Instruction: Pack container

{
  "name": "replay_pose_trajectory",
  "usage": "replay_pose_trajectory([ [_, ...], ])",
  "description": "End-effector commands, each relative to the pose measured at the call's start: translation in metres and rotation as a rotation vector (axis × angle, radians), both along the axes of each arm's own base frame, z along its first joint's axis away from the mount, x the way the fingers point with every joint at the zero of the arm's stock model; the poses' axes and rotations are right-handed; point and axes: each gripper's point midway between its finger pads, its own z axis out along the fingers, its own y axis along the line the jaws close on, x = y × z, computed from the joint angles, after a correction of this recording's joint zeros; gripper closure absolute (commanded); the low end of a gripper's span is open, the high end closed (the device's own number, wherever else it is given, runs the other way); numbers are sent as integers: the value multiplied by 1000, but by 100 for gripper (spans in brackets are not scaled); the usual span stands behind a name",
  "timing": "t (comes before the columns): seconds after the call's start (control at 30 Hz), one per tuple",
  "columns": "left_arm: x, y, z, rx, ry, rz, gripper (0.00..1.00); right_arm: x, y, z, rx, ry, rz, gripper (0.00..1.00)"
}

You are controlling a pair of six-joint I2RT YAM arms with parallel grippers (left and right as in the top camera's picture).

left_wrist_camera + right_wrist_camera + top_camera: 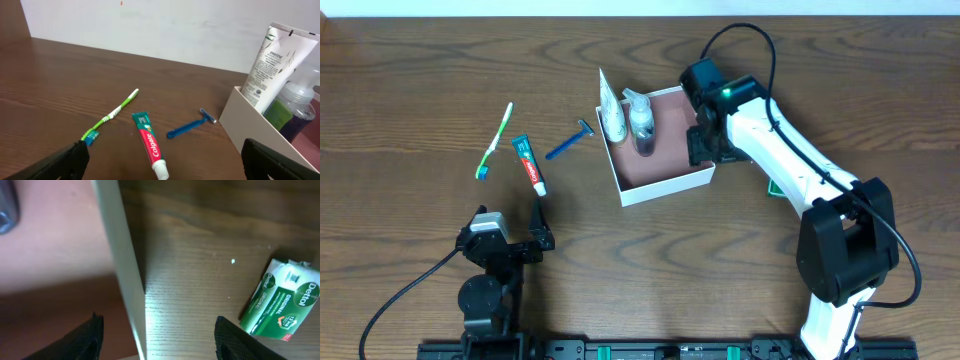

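your right gripper (159, 330) straddles the container's (665, 186) right wall, jaws apart; you cannot tell if they touch it. the container sits near mid-table. the arm hides most of the green soap pack (280, 305) just beside it. your left gripper (510, 240) hangs with jaws apart, empty.

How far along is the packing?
Done: Pantene tube and pump bottle are in the container. In hand: nothing; left gripper and right gripper are open, the right straddling the container's wall. Remaining: toothbrush, toothpaste, razor and soap on the table.

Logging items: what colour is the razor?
The razor is blue, clearest in the left wrist view.
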Motion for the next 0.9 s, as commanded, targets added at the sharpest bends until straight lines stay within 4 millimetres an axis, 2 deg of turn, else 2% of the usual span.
replay_pose_trajectory([
  [0.0,-1,2,-16,12,51,9,2,-6,-2,-4,10,23,-22,32],
  [0.4,-1,2,-16,12,51,9,2,-30,5,-5,7,107,5,35],
  [0.87,-1,2,-16,12,51,9,2,-41,27,-6,31,121,41,34],
])
